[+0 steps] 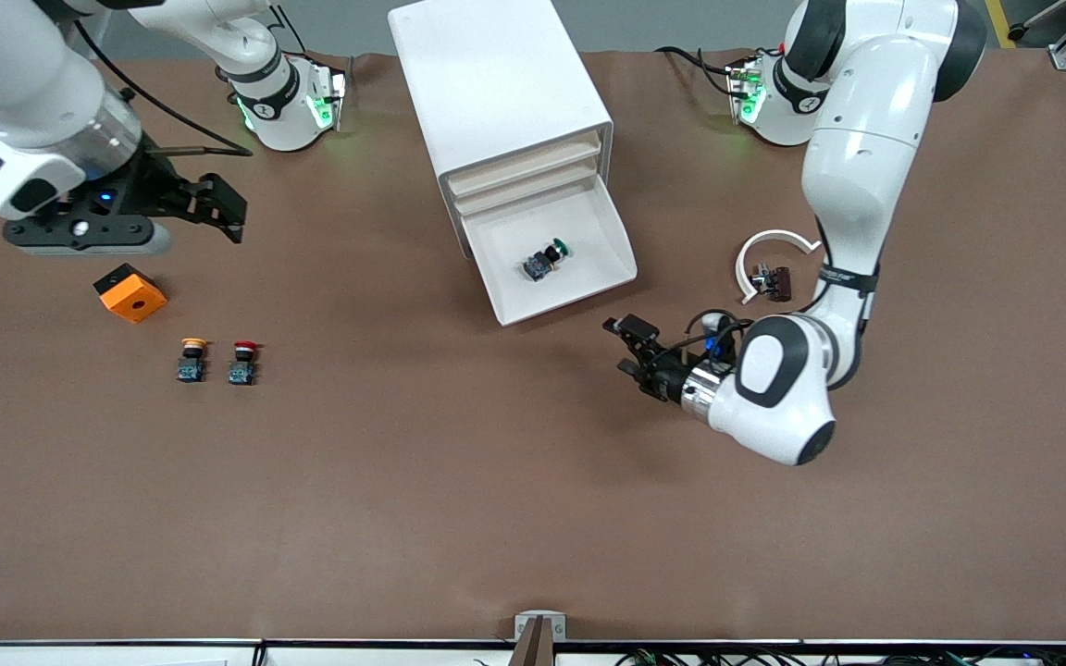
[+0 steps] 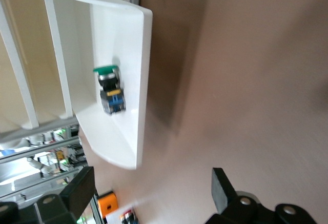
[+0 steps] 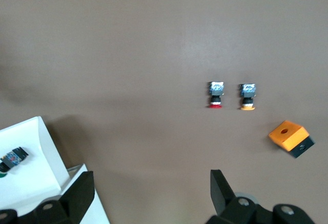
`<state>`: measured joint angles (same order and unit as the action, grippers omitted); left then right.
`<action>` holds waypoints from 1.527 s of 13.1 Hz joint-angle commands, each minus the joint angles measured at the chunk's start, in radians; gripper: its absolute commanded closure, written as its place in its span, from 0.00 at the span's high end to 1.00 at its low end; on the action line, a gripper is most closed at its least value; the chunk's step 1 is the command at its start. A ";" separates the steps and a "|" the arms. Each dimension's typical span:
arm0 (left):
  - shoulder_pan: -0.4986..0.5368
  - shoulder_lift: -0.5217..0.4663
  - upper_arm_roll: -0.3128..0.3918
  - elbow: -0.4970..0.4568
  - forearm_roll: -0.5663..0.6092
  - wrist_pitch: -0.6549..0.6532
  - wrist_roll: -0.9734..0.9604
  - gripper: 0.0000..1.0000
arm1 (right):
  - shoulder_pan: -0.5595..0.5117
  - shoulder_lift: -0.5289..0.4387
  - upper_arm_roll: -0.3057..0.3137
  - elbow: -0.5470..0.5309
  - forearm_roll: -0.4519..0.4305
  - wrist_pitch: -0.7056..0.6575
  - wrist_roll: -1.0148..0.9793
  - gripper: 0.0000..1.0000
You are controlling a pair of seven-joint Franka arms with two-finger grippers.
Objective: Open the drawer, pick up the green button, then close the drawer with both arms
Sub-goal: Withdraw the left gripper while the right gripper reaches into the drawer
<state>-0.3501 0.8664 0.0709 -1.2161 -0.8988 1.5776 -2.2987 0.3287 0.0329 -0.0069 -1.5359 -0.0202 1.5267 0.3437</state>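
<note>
Front view: one white cabinet (image 1: pixel 505 102) on the table (image 1: pixel 533 518), its lowest drawer (image 1: pixel 556 254) pulled out. In the drawer lies one green-capped button (image 1: pixel 547 259) on its side. Three buttons in all: yellow (image 1: pixel 192 359) and red (image 1: pixel 242 363) sit toward the right arm's end. The left gripper (image 1: pixel 630 350) hangs spread beside the drawer; the right gripper (image 1: pixel 209 205) waits spread.

Left wrist view: the cabinet is cut off at the edge.

Right wrist view: the green cap is cropped.

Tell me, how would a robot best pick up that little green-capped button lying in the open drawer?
Probably from straight above, jaws closing across the dark boxy body of the green-capped button. It lies on its side in the open drawer, whose walls block a sideways approach, and its flat-sided body offers better purchase than the round cap.
</note>
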 commanded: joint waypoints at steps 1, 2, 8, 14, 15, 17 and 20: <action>-0.001 -0.097 0.036 0.029 0.061 -0.013 0.068 1.00 | 0.074 0.059 -0.008 0.020 0.011 -0.013 0.127 1.00; -0.001 -0.139 0.065 0.027 0.095 -0.013 0.117 1.00 | 0.126 0.068 -0.010 0.019 0.017 -0.016 0.147 1.00; -0.003 -0.314 0.173 0.026 0.250 -0.010 0.355 1.00 | 0.207 0.189 -0.012 0.020 0.215 0.059 0.460 1.00; 0.000 -0.398 0.175 0.023 0.463 -0.011 0.704 1.00 | 0.338 0.312 -0.012 0.017 0.206 0.230 0.888 1.00; 0.000 -0.406 0.173 0.020 0.500 -0.013 0.796 1.00 | 0.349 0.329 -0.012 0.017 0.206 0.254 0.900 1.00; -0.003 -0.432 0.170 0.015 0.555 -0.018 1.000 1.00 | 0.380 0.370 -0.012 0.017 0.204 0.315 0.905 1.00; -0.004 -0.460 0.168 -0.008 0.603 -0.049 1.162 1.00 | 0.403 0.416 -0.012 0.019 0.209 0.352 0.940 1.00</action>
<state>-0.3447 0.4558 0.2401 -1.1746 -0.3417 1.5514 -1.2284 0.7130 0.4232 -0.0074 -1.5384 0.1757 1.8667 1.2463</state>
